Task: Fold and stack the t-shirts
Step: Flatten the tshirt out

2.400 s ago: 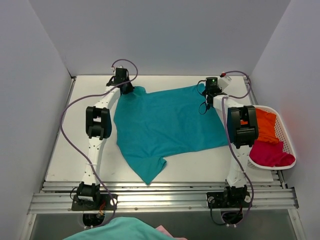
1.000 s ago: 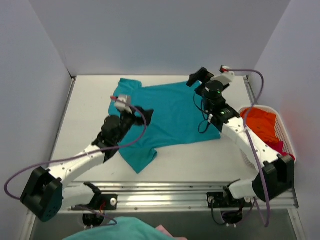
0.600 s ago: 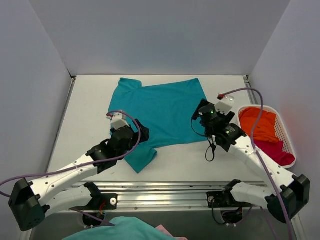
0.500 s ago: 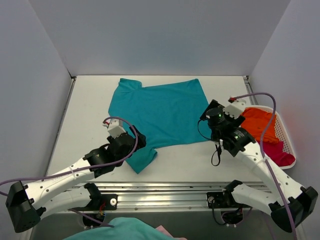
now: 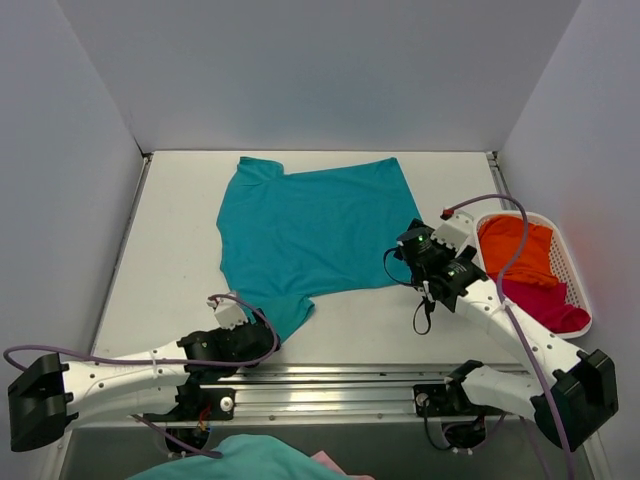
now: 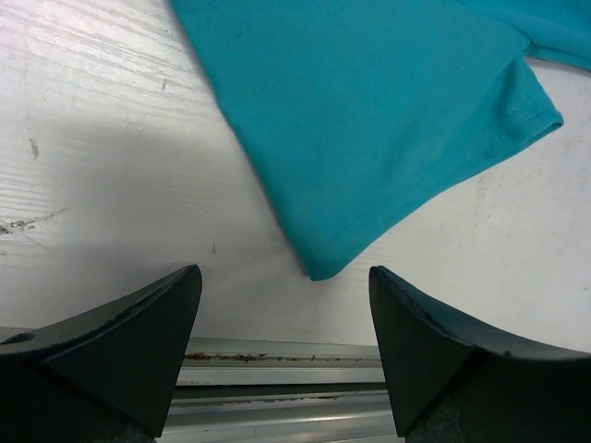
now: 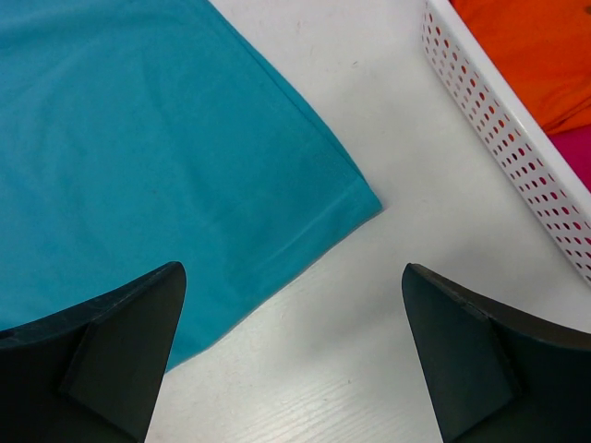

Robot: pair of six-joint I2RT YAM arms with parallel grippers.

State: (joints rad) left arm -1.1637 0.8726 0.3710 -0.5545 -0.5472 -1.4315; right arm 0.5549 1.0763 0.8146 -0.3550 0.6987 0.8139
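Note:
The teal t-shirt [image 5: 310,230] lies spread flat on the white table, one sleeve [image 5: 285,318] pointing at the near edge. My left gripper [image 5: 262,345] hovers low over that sleeve's tip [image 6: 319,263], open [image 6: 282,277] and empty, with the front rail below it. Over the shirt's near right hem corner [image 7: 365,198] my right gripper [image 5: 408,262] stands wide open [image 7: 291,269], touching nothing. An orange t-shirt [image 5: 520,250] and a magenta-red t-shirt [image 5: 548,308] sit bunched in the basket.
The white lattice basket [image 5: 580,300] stands at the table's right edge; its perforated wall [image 7: 517,152] is close to my right gripper. Aluminium rails [image 5: 330,385] run along the near edge. More teal and pink cloth [image 5: 245,460] shows below the table. Walls close three sides.
Both arms have left the shirt's far edge and come back toward me. The left gripper has dropped to the near sleeve tip; the right has risen and hovers above the hem corner. The shirt lies still.

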